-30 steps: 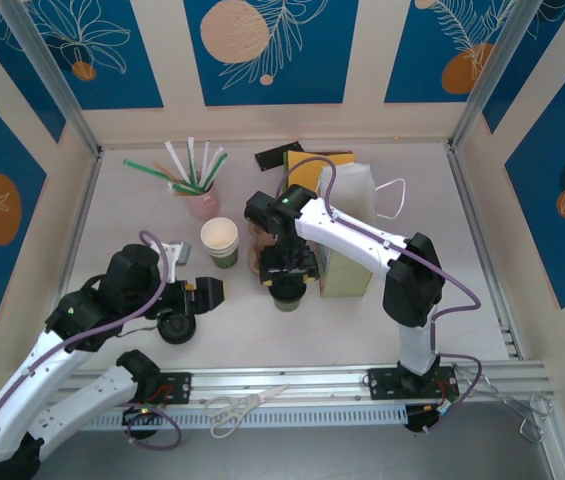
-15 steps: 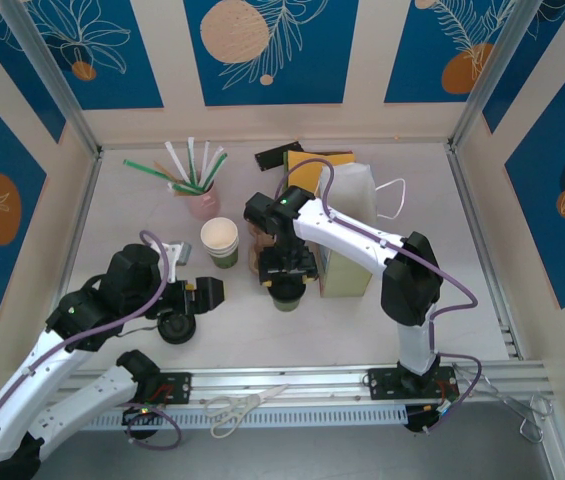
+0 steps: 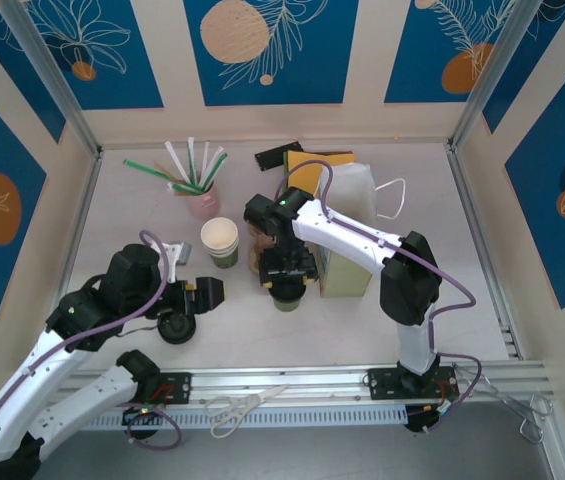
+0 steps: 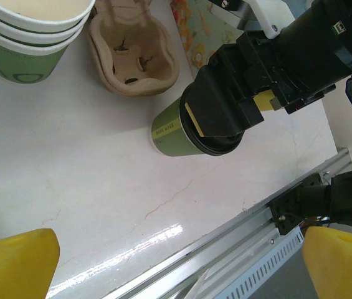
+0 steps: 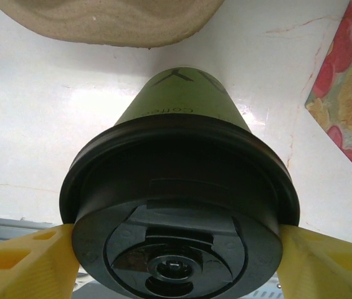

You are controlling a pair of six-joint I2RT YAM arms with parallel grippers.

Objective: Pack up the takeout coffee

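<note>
The takeout coffee, a green cup under a black lid, stands on the white table just in front of the cardboard carrier. My right gripper comes down over it, and its yellow fingers press the lid's rim on both sides. From the left wrist view the cup's green side shows under the right gripper. In the top view the right gripper covers the cup. My left gripper stays open near the table's front left, its yellow fingertips wide apart over bare table.
A stack of lidless green cups stands left of the carrier. A paper bag is right of the cup. A loose black lid lies by the left gripper. Behind is a pink cup of straws; scissors lie on the front rail.
</note>
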